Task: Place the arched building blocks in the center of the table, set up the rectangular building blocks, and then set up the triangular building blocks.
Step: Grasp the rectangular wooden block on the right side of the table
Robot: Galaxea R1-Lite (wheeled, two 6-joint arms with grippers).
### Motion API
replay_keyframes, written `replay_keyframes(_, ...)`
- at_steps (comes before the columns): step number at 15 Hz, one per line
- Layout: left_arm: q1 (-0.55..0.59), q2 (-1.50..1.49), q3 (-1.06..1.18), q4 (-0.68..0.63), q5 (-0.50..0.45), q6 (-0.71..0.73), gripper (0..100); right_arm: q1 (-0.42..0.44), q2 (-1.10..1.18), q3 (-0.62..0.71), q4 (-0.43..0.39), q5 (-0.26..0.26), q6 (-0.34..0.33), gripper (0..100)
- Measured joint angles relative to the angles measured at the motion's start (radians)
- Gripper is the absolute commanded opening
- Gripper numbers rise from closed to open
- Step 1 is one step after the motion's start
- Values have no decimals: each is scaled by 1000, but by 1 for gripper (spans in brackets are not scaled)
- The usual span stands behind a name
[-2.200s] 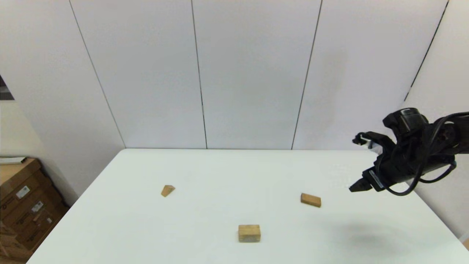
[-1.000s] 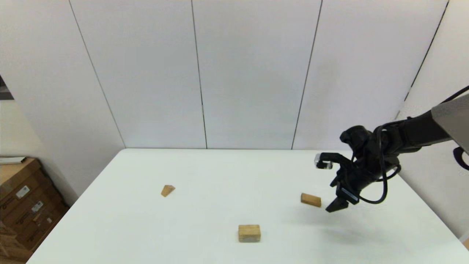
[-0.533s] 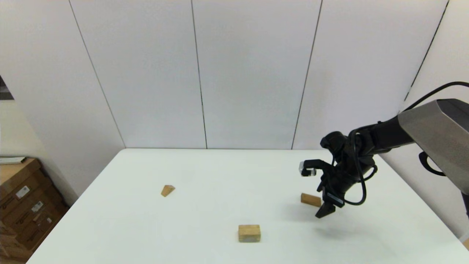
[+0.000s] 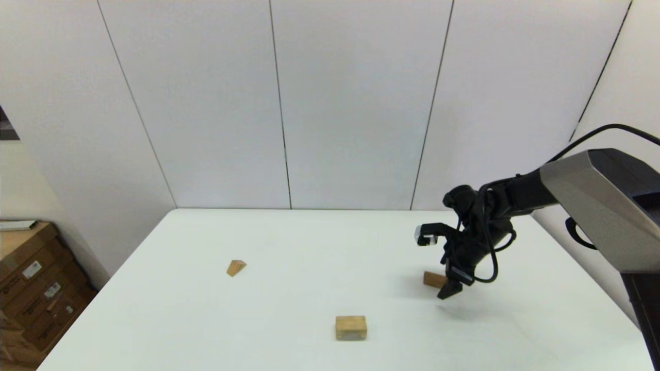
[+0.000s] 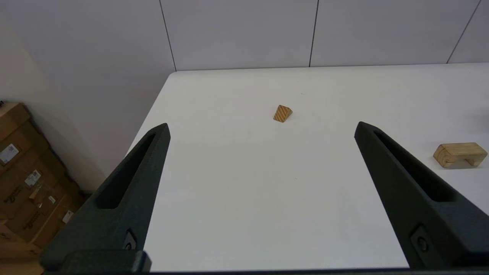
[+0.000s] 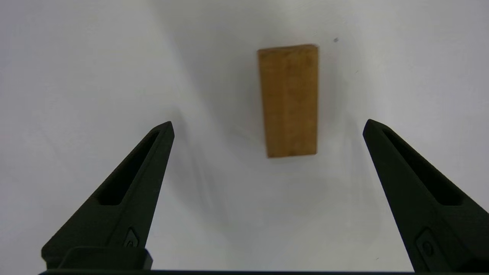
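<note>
**Over the slab: right arm lowered onto the rect. block**

At far left, beside the table (image 4: 170, 314), cardboard boxes (image 4: 36, 299) are stacked on the floor; no part in the task is played by them. The left gripper (image 5: 259, 131) is parked off the table's left-near side, out of the head view, w/ jaws spread wide and nothing held. Ahead of it the triangular block (image 4: 236, 267) lies untouched on the left half of the table, well apart from the others. Near the front edge, approx. mid-table, the arched block (image 4: 351, 327) sits w/ its hollow facing down, as shown in the left wrist view (image 5: 460, 153); it appears already placed, so step one is judged done.

Further right, the rectangular block (image 4: 434, 279) lies flat. Since approx. 2 s ago the right gripper (image 4: 449, 289) has been swung in from the table's right edge and brought down, so that it is now just over the slab's right end. In the right wrist view its jaws are seen wide open, and the slab (image 6: 288, 100) is framed between them, lengthwise to the camera, not yet touched. The blocks themselves have not been shifted.

Judgement: the pick of the slab is imminent; a further descent and closure across its narrow width are still needed before it can be set on the arch.
</note>
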Motion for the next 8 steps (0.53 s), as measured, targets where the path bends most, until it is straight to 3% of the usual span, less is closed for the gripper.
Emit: replay_keyframes(8, 0, 0, 0, 0, 0, 0, 100, 0, 72, -93, 10, -59, -26, 100)
